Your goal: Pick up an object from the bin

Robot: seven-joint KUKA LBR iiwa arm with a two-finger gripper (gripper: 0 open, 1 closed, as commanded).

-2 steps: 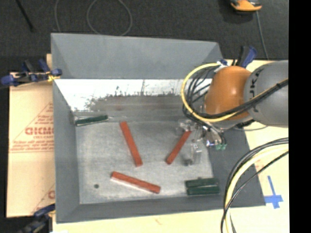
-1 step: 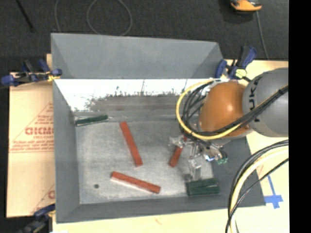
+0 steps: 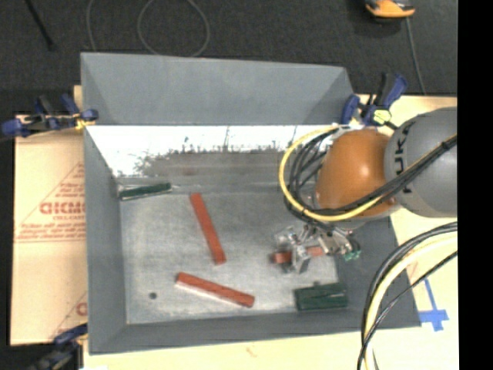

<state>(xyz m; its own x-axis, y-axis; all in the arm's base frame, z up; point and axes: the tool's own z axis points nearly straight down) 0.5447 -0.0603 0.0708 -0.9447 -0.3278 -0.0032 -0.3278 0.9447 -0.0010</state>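
Observation:
My gripper (image 3: pixel 296 251) hangs low over the right part of the bin floor, under the orange cover. A small reddish-brown piece (image 3: pixel 279 259) shows at its left end; whether it is gripped I cannot tell. A dark green flat block (image 3: pixel 320 297) lies just below and right of the gripper, near the bin's front wall. A red bar (image 3: pixel 208 228) lies slanted on the floor to the gripper's left, well apart from it.
A second red bar (image 3: pixel 214 290) lies near the front wall at lower left. A dark green stick (image 3: pixel 145 191) rests against the back left corner. The arm and its cables cover the bin's right side.

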